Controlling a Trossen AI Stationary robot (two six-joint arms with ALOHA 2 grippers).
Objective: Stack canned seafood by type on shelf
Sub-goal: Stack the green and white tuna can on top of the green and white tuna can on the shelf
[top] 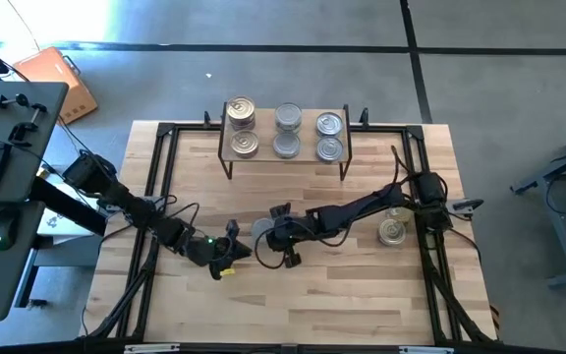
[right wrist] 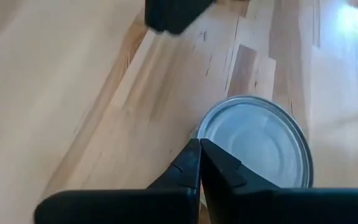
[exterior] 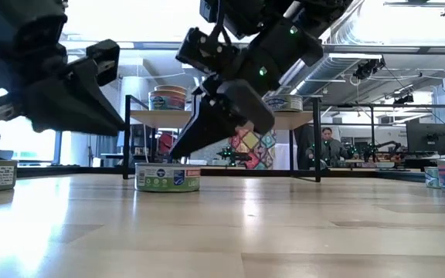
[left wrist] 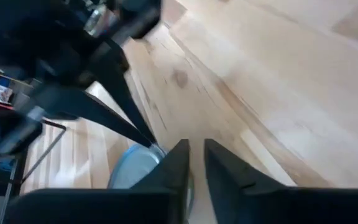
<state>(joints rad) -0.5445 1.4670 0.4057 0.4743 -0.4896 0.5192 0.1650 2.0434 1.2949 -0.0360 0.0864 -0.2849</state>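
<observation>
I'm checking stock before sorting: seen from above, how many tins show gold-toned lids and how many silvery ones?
Gold-toned lids: 3 (two on the shelf, one on the tabletop)
Silvery lids: 5 (four on the shelf, one on the tabletop)
Total: at least 9, counting one partly hidden under the right arm

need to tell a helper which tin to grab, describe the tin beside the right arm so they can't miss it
Start at the wooden table and follow the right arm back toward the table's right edge. Just beside it, on the bare tabletop, stands a round tin with a gold-toned lid. Unlike the six tins on the shelf, it sits next to another tin on the table itself, with no pincer near it.
</observation>
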